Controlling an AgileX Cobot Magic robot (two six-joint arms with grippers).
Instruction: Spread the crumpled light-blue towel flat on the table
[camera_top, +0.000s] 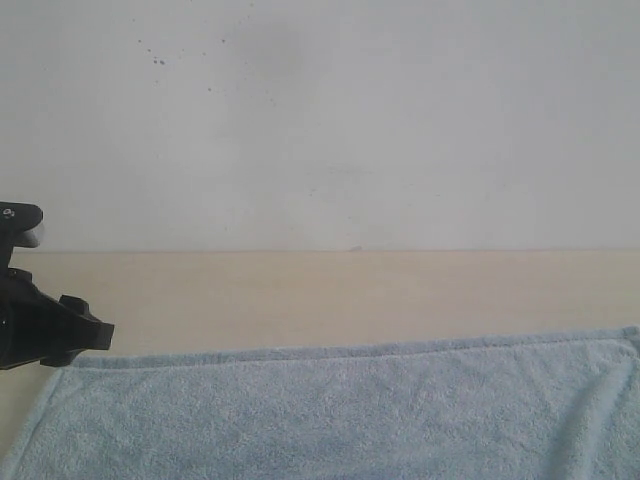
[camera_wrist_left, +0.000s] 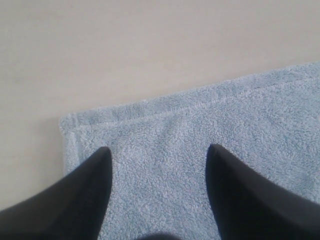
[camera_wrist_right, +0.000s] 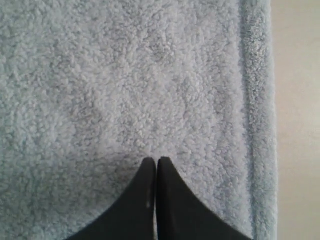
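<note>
The towel (camera_top: 340, 410) lies flat on the table (camera_top: 300, 295) at 6 o'clock, likely done; the left gripper (camera_wrist_left: 160, 148) gapes empty, the right gripper (camera_wrist_right: 156, 161) is closed, empty.

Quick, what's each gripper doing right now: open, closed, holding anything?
Left gripper: open, empty, above a corner of the towel.
Right gripper: closed, nothing visibly pinched.
</note>
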